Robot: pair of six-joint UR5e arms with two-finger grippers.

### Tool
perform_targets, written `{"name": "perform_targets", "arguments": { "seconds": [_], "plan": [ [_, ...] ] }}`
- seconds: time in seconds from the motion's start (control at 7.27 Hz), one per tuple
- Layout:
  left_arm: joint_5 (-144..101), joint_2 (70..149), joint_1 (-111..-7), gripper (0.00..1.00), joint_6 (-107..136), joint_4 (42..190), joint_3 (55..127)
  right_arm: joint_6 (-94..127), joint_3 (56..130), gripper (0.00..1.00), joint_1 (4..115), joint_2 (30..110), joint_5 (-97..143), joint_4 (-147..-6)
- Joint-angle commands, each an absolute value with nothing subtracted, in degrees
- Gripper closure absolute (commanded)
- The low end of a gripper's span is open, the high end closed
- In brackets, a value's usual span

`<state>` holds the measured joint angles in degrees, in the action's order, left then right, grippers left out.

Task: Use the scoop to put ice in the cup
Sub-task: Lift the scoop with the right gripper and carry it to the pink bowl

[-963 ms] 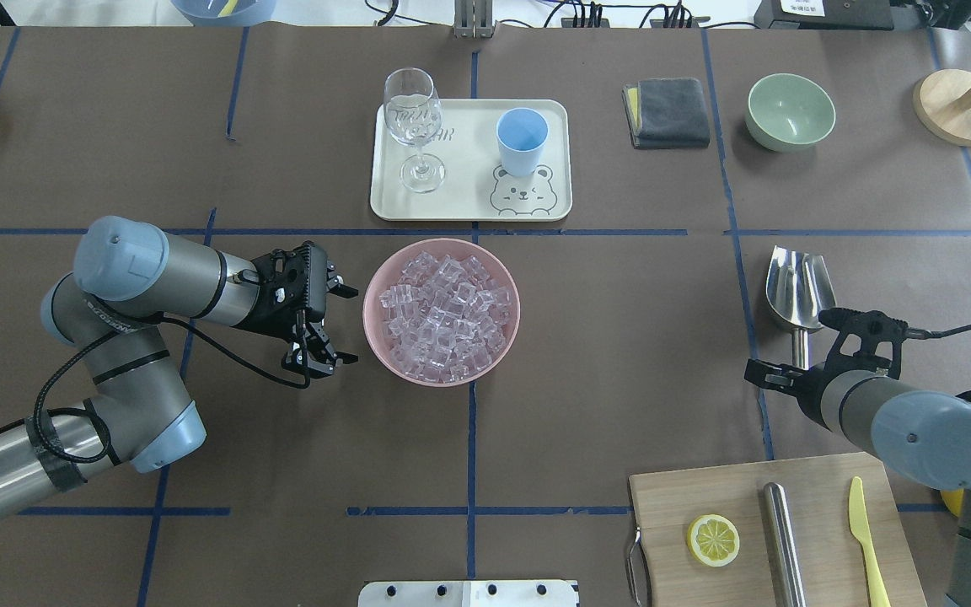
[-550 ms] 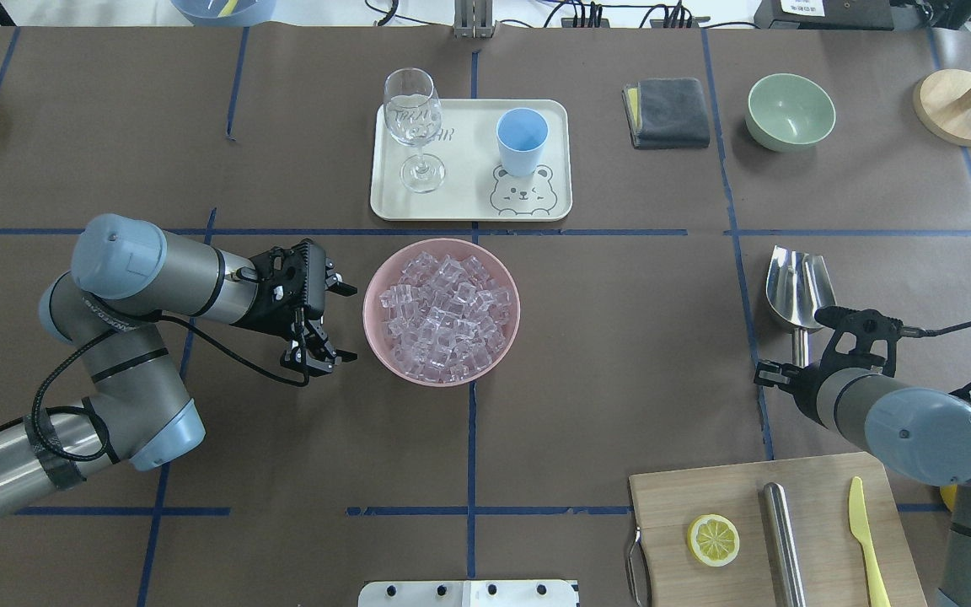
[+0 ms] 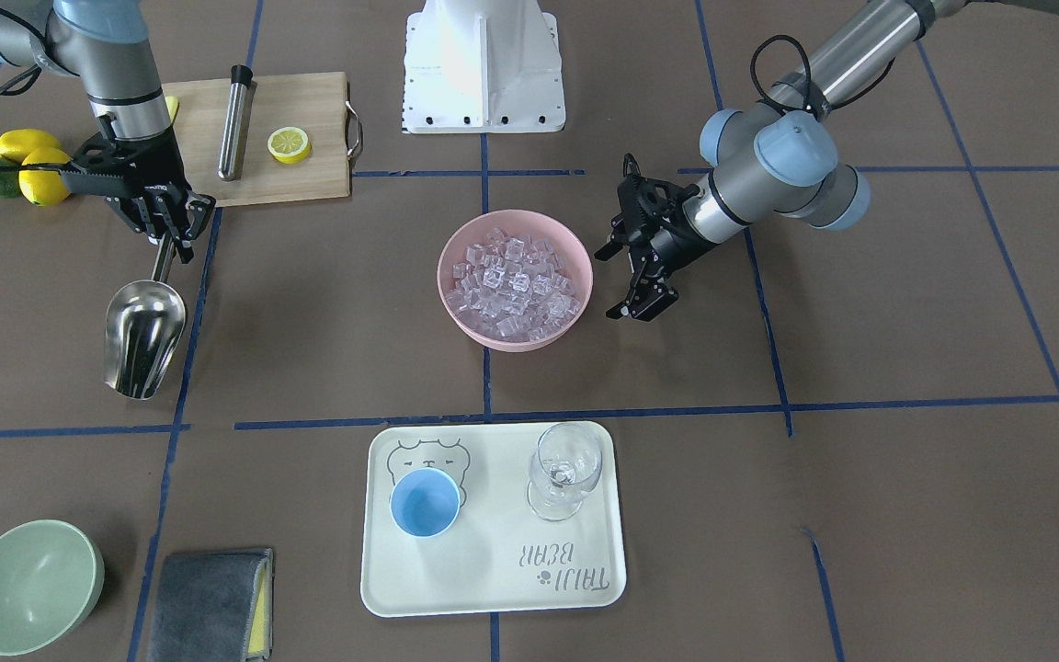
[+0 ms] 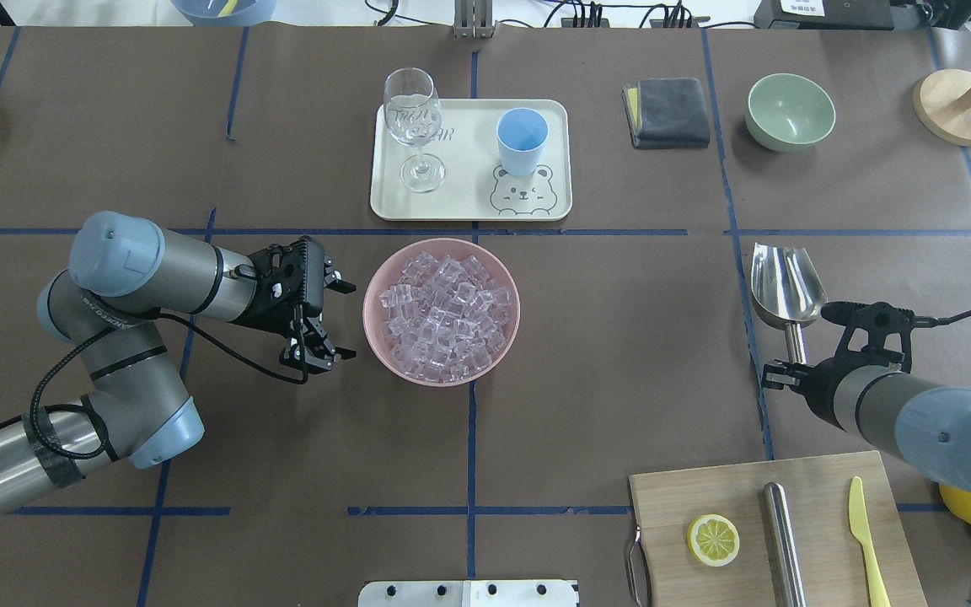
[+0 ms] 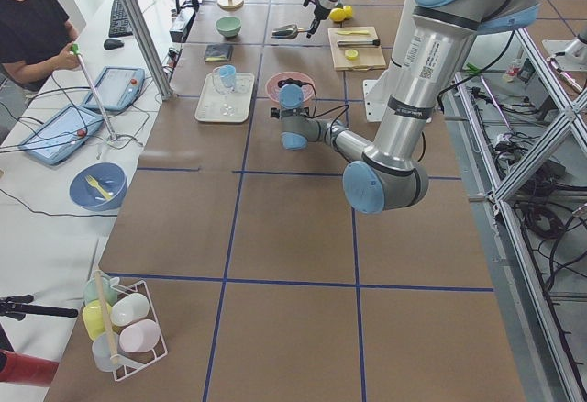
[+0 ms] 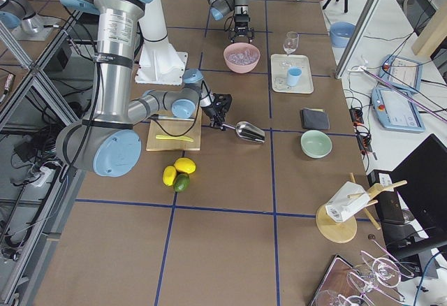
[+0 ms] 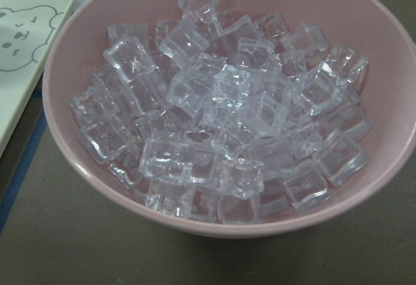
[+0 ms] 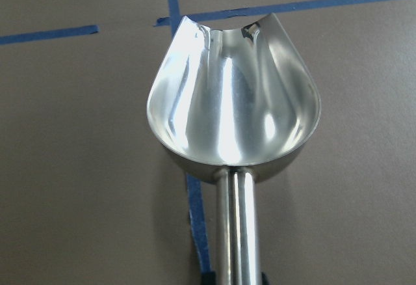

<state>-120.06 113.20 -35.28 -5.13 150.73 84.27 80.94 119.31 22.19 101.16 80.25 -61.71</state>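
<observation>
Right pincer (image 3: 165, 241) is clenched on the scoop (image 4: 785, 287) by the tail end of its handle, right side of the overhead frame, trough empty. Left pincer (image 4: 346, 324) hangs released just beside the pink bowl (image 4: 365, 312) of ice (image 4: 442, 314), centre frame. Cup (image 4: 523, 139) sits empty on the tray (image 4: 460, 202), top centre. My worry: that thin round handle twisting in the grip once it digs in, cubes skating across the worktop (image 4: 620, 354).

A: Where's the ice (image 4: 442, 308)?
B: I've got it in the bowl (image 4: 370, 312) mid-table, on the robot's side of the tray (image 4: 469, 185). On the tray, the cup (image 4: 523, 141) is right of the glass (image 4: 415, 126).
A: And the scoop (image 4: 785, 282)?
B: Well right of the bowl. The cutting board (image 4: 679, 497) lies nearer the robot.
</observation>
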Motion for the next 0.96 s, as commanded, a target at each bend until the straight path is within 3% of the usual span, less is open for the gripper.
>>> {"name": "perform_targets", "arguments": {
  "seconds": [0.0, 0.41, 0.55, 0.83],
  "plan": [
    [-120.06, 113.2, -35.33, 0.0, -5.1, 150.73, 84.29, 75.95, 125.13, 1.0, 22.5, 101.69, 80.33, -62.05],
    [-120.06, 113.03, -36.12, 0.0, -5.01, 150.73, 84.46, 57.46, 129.47, 1.0, 27.13, 98.37, 94.16, -62.58],
    [-120.06, 113.03, -36.04, 0.0, -5.1, 150.73, 84.46, 47.39, 128.94, 1.0, 26.98, 94.7, 94.74, -63.45],
    [-120.06, 113.03, -36.12, 0.0, -5.01, 150.82, 84.46, 34.79, 129.29, 1.0, 32.13, 83.74, 102.25, -78.4]
  ]
}}
